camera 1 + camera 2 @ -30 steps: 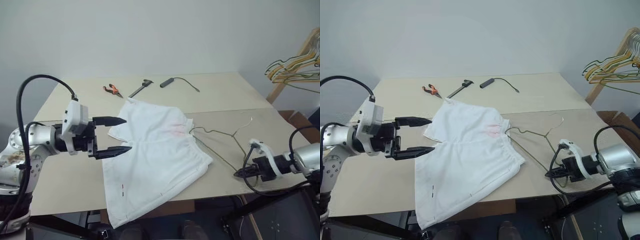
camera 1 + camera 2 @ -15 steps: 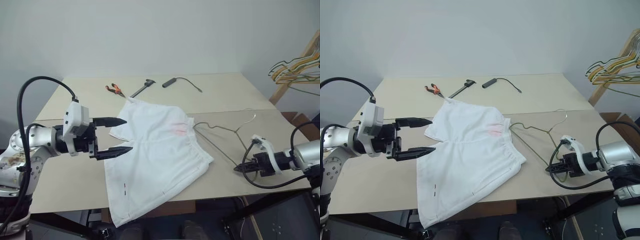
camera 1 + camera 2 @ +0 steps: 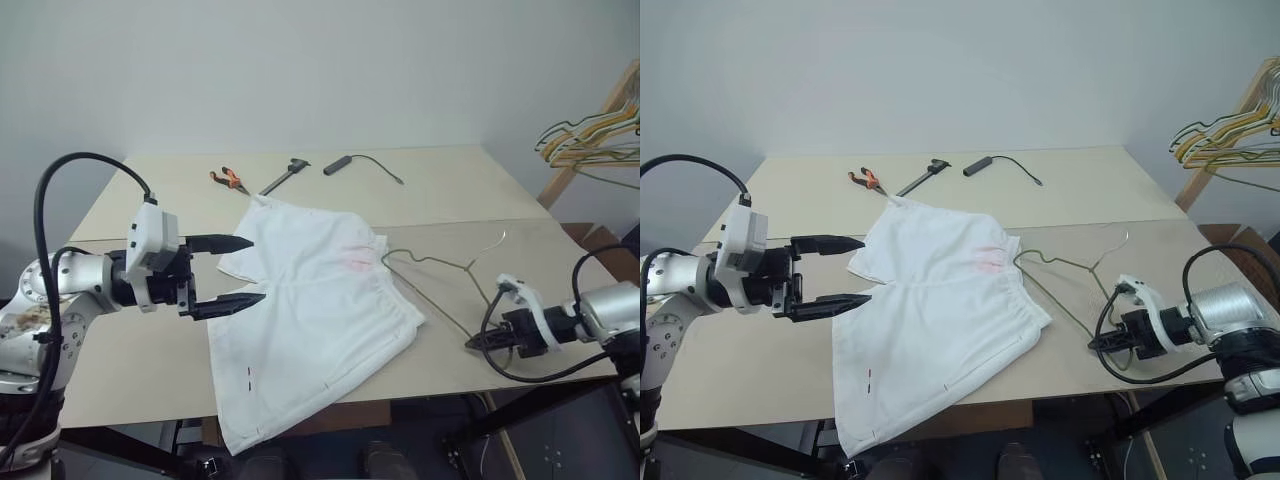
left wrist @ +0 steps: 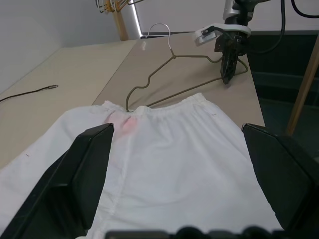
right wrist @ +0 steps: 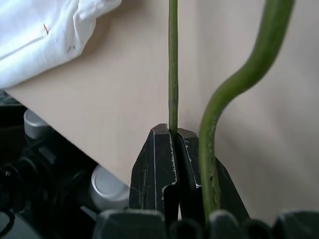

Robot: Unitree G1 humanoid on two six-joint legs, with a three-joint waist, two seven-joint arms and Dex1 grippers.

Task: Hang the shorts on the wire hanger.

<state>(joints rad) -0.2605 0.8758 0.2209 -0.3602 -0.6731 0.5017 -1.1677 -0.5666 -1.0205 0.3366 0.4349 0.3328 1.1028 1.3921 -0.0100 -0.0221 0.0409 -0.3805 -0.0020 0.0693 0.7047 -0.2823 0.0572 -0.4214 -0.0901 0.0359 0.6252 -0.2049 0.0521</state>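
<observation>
Shorts [image 3: 312, 320] lie unmoved; right claw [image 5: 173, 137] stays clamped on the wire hanger [image 3: 440, 268], left claw [image 3: 240, 270] still spread apart.

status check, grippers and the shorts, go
Left gripper open, level over the shorts. Right gripper shut on the wire hanger. Shorts flat on the table, unhung.

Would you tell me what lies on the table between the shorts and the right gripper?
The wire hanger spans that stretch, from under the shorts waistband to the right gripper, which pinches its wire; the left wrist view shows it too.
</observation>
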